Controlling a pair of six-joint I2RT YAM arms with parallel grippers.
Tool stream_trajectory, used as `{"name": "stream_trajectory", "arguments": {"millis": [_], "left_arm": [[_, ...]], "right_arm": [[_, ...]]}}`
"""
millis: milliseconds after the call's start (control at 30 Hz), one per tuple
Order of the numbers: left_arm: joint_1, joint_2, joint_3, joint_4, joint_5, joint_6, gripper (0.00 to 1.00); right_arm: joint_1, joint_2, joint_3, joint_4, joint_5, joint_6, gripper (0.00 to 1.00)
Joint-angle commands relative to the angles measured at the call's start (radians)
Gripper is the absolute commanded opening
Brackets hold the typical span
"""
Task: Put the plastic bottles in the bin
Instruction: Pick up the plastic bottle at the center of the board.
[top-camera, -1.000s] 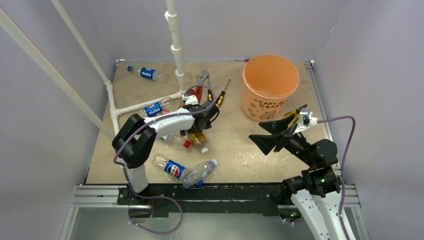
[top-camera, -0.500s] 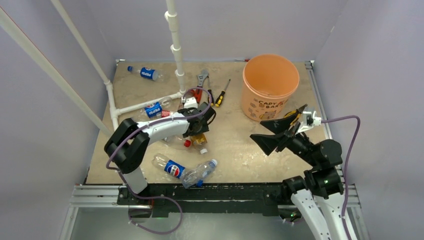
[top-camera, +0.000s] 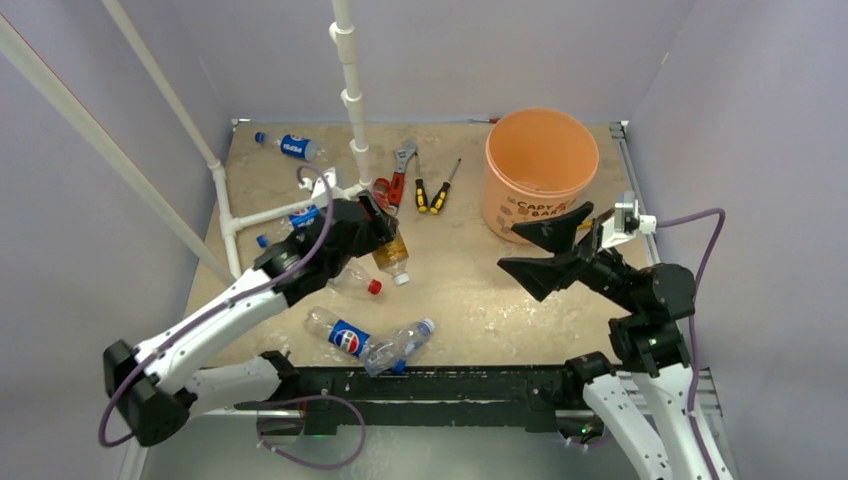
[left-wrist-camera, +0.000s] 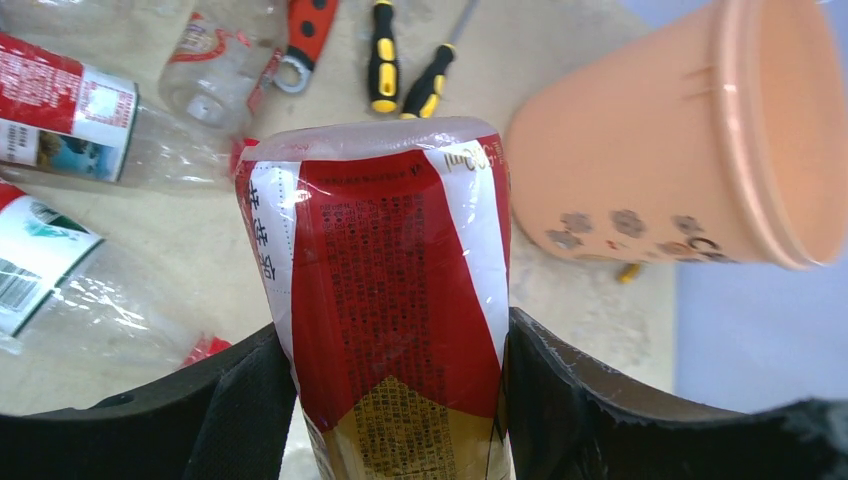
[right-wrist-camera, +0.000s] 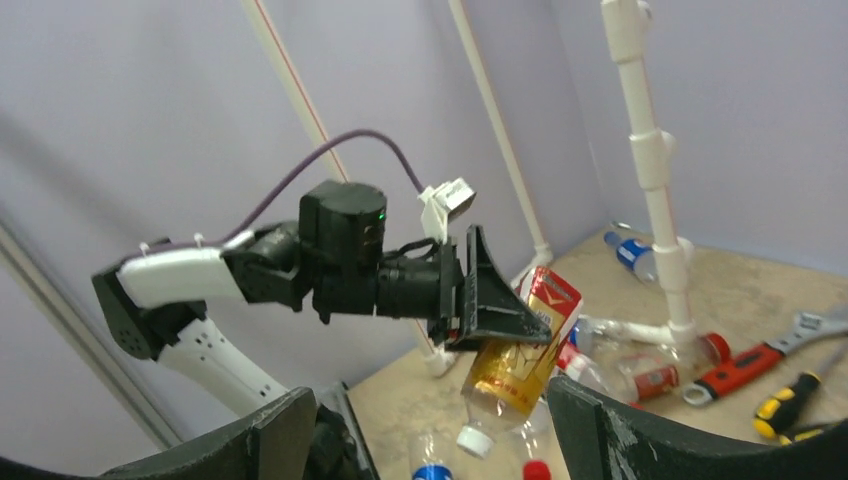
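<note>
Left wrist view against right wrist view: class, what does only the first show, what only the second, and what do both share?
Only the left wrist view shows the orange bin and the label print of the amber bottle. Only the right wrist view shows the left arm from outside, the white pipe frame, a blue-labelled bottle beside it, and the white cap pointing down. Both show that bottle clamped in the left gripper, the red-handled wrench and a yellow-black screwdriver.
</note>
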Motion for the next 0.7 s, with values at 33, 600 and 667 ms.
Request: {"name": "stream_trajectory", "arguments": {"millis": [33,600,667], "left_arm": [[0.005,-0.22,-0.169,0.239,0.092,0.005,0.57],[0.005,-0.418,-0.326,0.75,0.002,-0.111,0.54],[0.005,-0.444,-0.331,0.741,-0.018,-0.099,0.54]], "right_arm": [[0.003,0.152,0.092,0.144,-0.078,0.079,0.87],[0.632,0.517,0.342,-0.132,0.728,-0.2,0.85],[0.666,0.5,0.287,-0.105,0.746,-0.184,0.84]]}}
